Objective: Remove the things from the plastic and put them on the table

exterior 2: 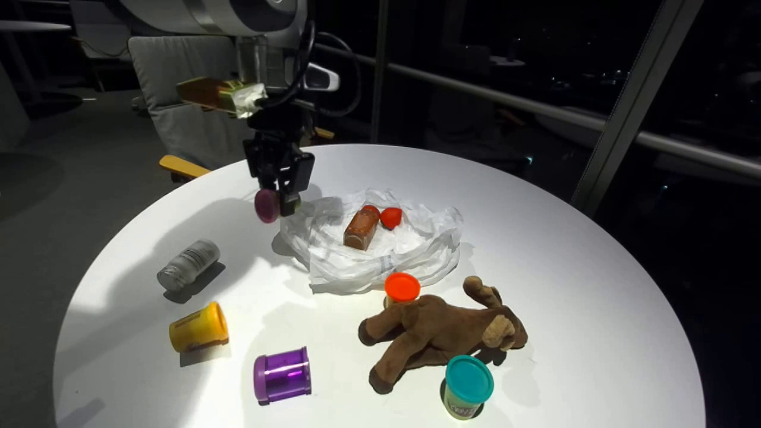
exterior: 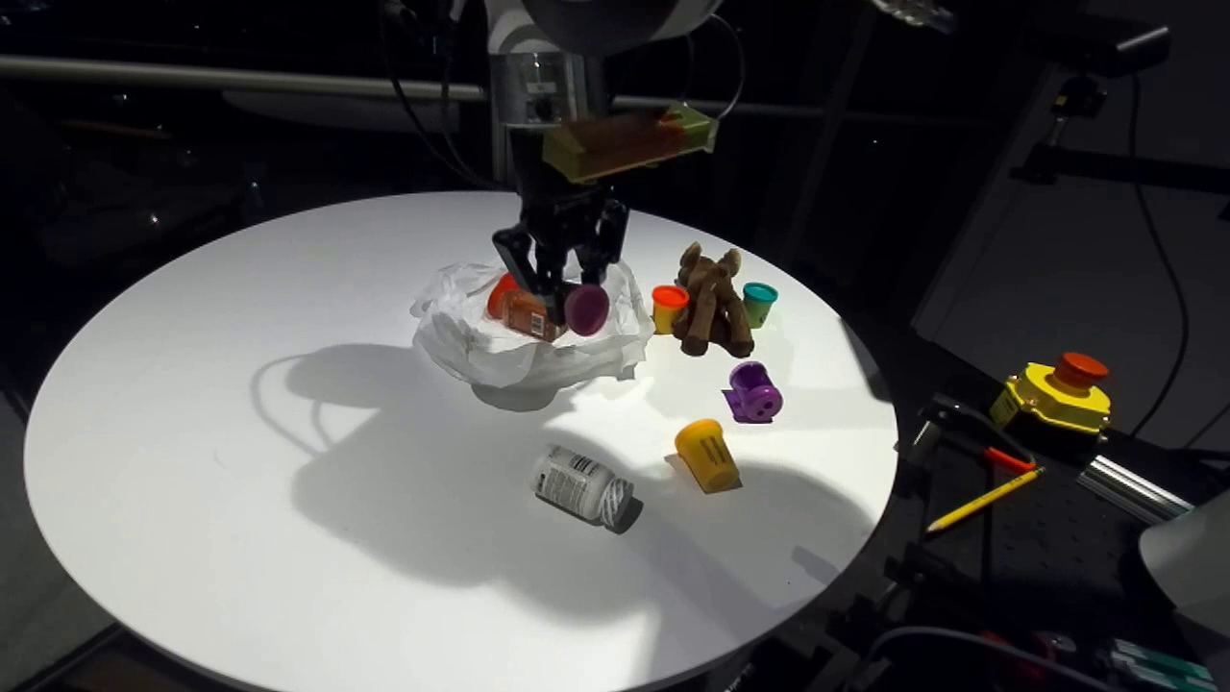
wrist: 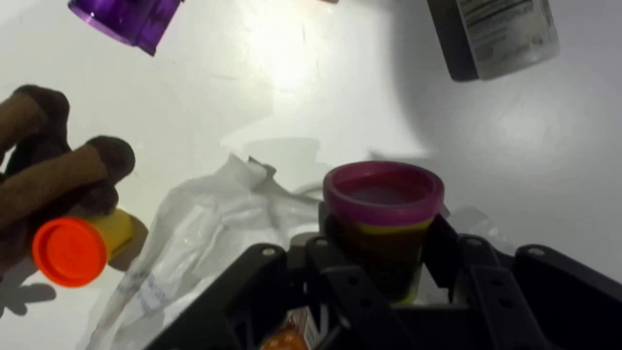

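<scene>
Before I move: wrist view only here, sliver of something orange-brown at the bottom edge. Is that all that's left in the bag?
Observer: No. In an exterior view a red piece lies beside the red-brown item in the plastic bag.
Operator: OK. Anything past the brown plush?
Observer: Yes, a teal-lidded tub stands upright next to it, on the side away from the bag.
Operator: And between the purple piece and the pale bottle?
Observer: A yellow tub, lying on its side on the white table.
</scene>
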Robot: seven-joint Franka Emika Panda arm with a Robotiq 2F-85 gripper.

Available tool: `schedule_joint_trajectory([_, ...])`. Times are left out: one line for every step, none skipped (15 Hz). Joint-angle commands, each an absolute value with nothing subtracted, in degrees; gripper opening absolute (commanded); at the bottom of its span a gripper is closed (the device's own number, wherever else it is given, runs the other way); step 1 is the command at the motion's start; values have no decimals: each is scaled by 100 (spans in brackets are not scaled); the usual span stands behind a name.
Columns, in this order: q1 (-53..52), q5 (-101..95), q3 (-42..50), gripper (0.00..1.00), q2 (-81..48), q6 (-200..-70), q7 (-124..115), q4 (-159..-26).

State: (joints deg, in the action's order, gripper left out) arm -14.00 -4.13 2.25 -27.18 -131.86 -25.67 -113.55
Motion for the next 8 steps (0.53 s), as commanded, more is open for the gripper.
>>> schedule_joint_trajectory([-1413,-463,40,20,-2484,-13778,-2547,-12332])
schedule_joint_trajectory([-1424,-453,4,20,-2579,-13898,-2547,-12424])
schedule_joint_trajectory([-1423,-397,-64,20,-2719,-14006,-2504,-12435])
schedule_joint_trajectory([-1421,-341,-123,20,-2833,-14119,-2473,-12445])
schedule_joint_trajectory([-1456,-339,-148,20,-2944,-14247,-2497,-12422])
schedule_joint_trajectory([-1486,-342,-171,20,-3049,-14322,-2508,-12397])
schedule_joint_trajectory([-1530,-378,-157,20,-3177,-14379,-2537,-12343])
schedule_joint_trajectory([-1584,-412,-142,20,-3240,-14403,-2547,-12336])
